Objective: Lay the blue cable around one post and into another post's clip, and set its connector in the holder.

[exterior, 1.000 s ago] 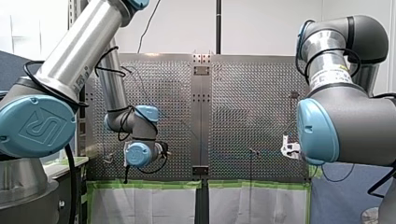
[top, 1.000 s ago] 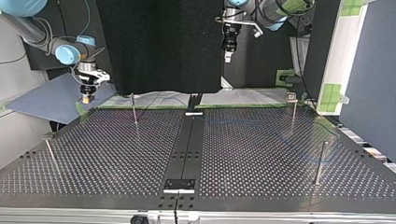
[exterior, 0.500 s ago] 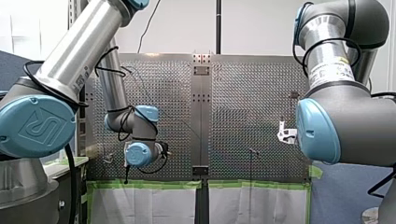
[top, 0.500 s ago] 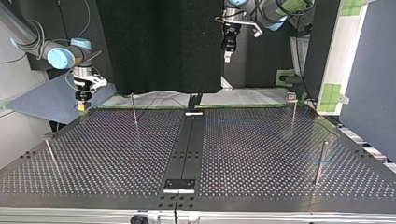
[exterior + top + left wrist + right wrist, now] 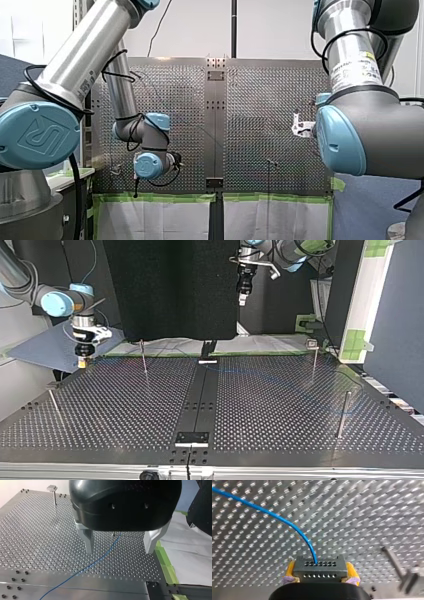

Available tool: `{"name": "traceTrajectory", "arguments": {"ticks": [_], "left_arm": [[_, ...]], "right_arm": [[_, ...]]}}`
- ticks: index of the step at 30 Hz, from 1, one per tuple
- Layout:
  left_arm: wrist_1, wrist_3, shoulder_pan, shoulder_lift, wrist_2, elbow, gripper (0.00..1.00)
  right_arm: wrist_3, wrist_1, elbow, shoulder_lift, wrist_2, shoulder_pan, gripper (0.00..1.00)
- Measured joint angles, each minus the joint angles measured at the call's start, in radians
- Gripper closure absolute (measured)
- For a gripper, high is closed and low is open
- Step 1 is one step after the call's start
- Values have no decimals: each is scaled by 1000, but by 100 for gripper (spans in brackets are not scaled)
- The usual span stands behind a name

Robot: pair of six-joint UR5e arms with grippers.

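Observation:
In the right wrist view my right gripper [image 5: 319, 576] is shut on a grey multi-hole connector [image 5: 319, 568], which sits between its yellow pads [image 5: 290, 570]. The blue cable [image 5: 274, 516] leaves the connector's top face and arcs away over the perforated table. In the top view this gripper [image 5: 81, 361] hangs well above the table's far left corner. The cable [image 5: 300, 385] runs faintly across the plate to a loop near the right posts. My left gripper [image 5: 118, 542] is open above the cable [image 5: 100, 558], holding nothing; in the top view it [image 5: 243, 297] hangs high at the back.
Thin posts stand on the plate: one at back left [image 5: 143, 356], one at the left edge [image 5: 54, 402], a capped one at back right [image 5: 314, 357], one at front right [image 5: 343, 412]. Small white fixtures [image 5: 207, 361] [image 5: 191, 444] sit on the dark centre strip.
My right gripper has carried the connector toward the top view's left and lower, in over the table's corner. My left arm has stayed still.

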Motion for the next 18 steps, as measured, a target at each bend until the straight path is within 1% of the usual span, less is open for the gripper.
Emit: {"name": "traceTrajectory", "arguments": {"ticks": [11, 16, 18], "left_arm": [[0, 0, -10, 0, -1, 0, 0], [0, 0, -13, 0, 0, 0, 0], [0, 0, -13, 0, -1, 0, 0]], "right_arm": [[0, 14, 0, -103, 2, 29, 100], [3, 35, 0, -144, 2, 41, 100], [4, 42, 0, -154, 1, 44, 100]]}}
